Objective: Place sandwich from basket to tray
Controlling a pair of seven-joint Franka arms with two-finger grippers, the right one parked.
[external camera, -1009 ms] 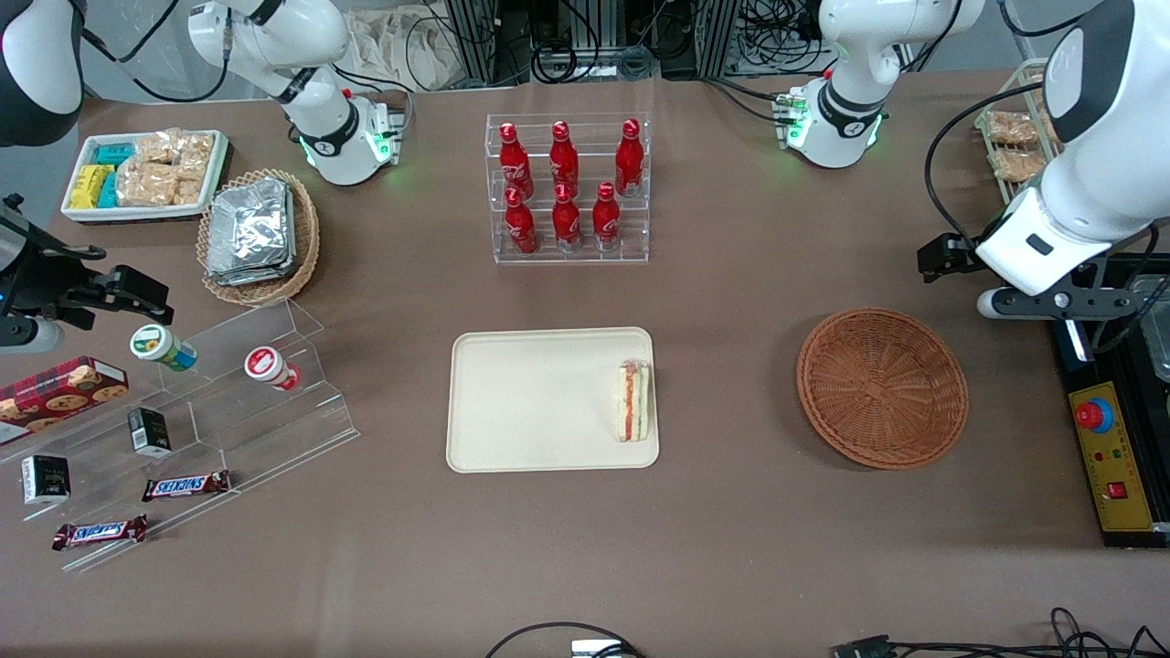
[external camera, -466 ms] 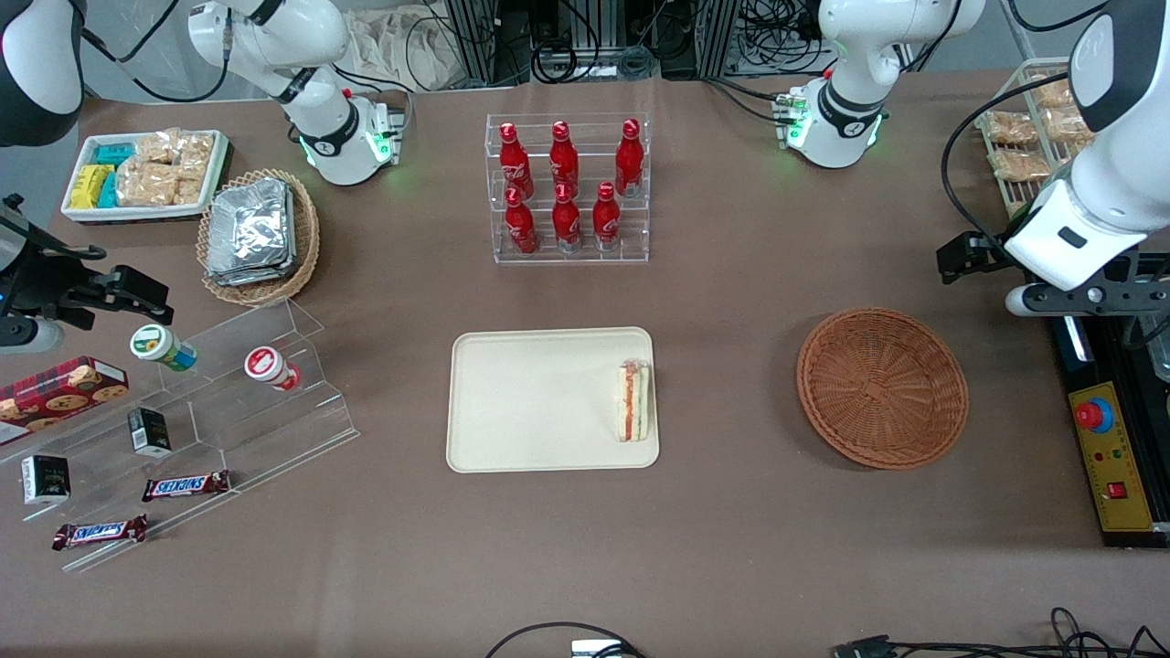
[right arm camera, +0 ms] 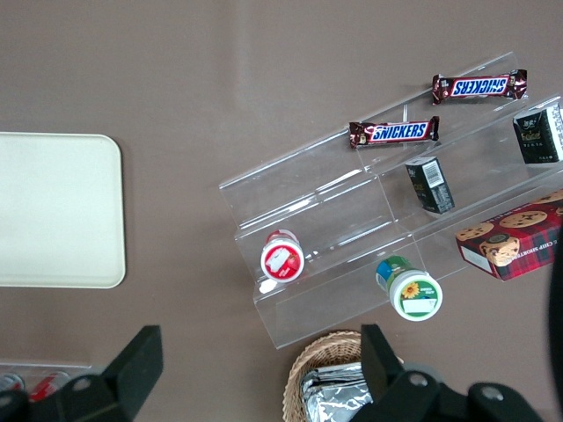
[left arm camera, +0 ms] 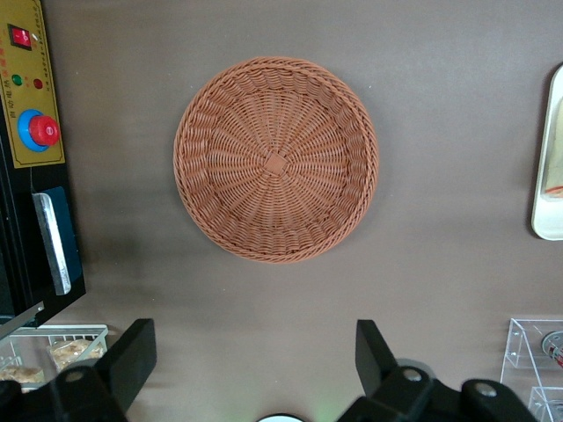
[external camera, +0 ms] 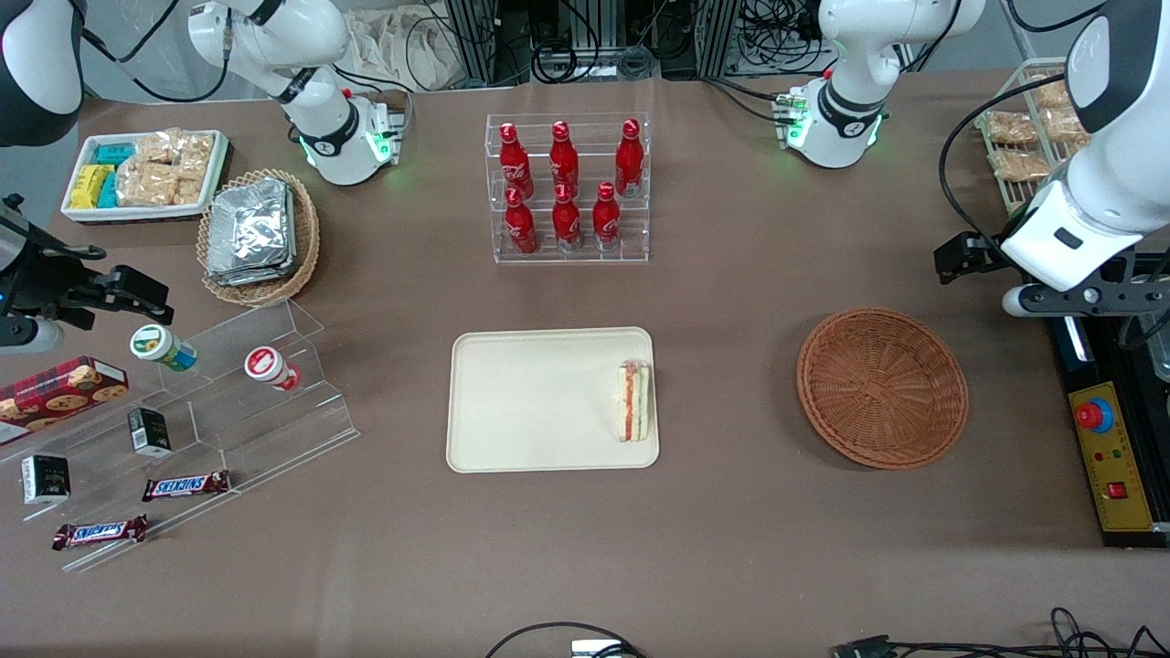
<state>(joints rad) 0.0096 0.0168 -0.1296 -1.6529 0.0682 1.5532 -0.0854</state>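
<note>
Front view: pale triangular bread sandwich (external camera: 633, 400) lay on the cream rectangular tray (external camera: 530, 402).
Round reddish-brown wicker basket (left arm camera: 275, 159): empty.
Gripper (left arm camera: 255, 356): spread open, holding nothing, high above the table, behind and to the right of the basket.
Handling: probably soft and light; grip the bread faces gently.

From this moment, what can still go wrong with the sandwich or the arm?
1. The sandwich stands on its edge right at the rim of the tray, on the side nearest the basket; a bump might tip it over or off the tray.
2. The gripper, open and empty, hangs above the table farther from the front camera than the basket, close to the control box with the red button; a careless move might strike it.
</note>
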